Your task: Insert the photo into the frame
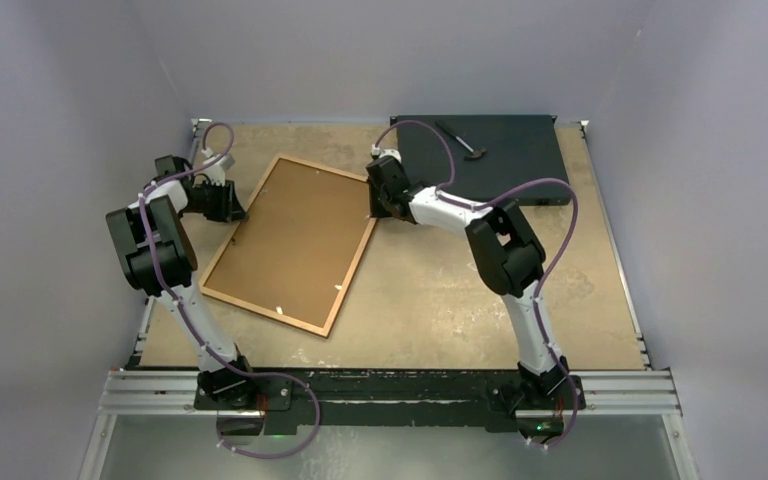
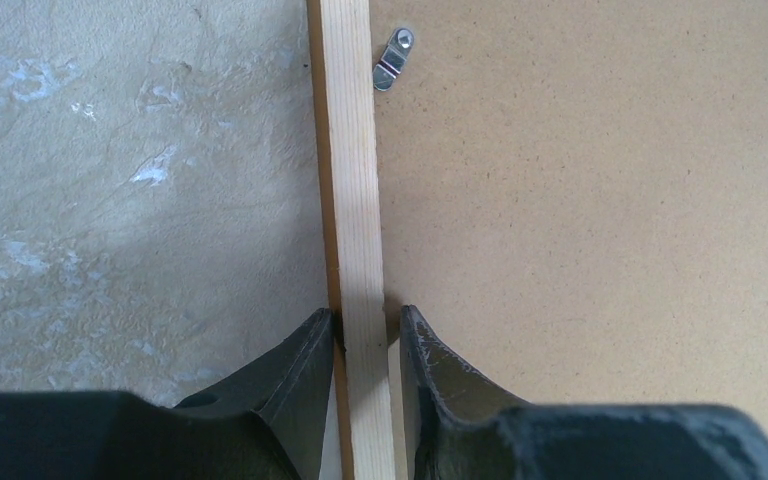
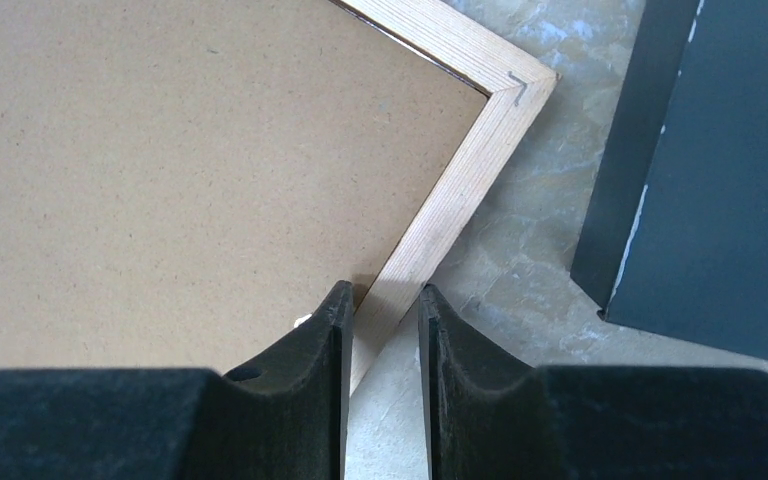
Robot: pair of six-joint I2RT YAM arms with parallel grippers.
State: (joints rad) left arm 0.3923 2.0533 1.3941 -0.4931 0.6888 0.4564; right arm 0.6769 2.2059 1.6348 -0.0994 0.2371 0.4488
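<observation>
The frame (image 1: 265,313) lies flat and askew on the table's left half, back side up, with a brown hardboard backing sheet (image 1: 290,235) filling it. The photo is hidden. My left gripper (image 1: 240,212) is at the frame's left rail. In the left wrist view its jaws (image 2: 365,315) are shut on the pale wooden rail (image 2: 350,180), one finger on each side. My right gripper (image 1: 372,212) is at the right rail near the far corner. In the right wrist view it (image 3: 383,290) straddles the rail (image 3: 450,190), which runs slantwise between both fingertips and touches them.
A black flat box (image 1: 485,160) lies at the back right, close to the frame's far corner (image 3: 720,170), with a small hammer-like tool (image 1: 460,138) on top. A metal turn clip (image 2: 393,58) sits on the backing beside the left rail. Grey walls enclose the table.
</observation>
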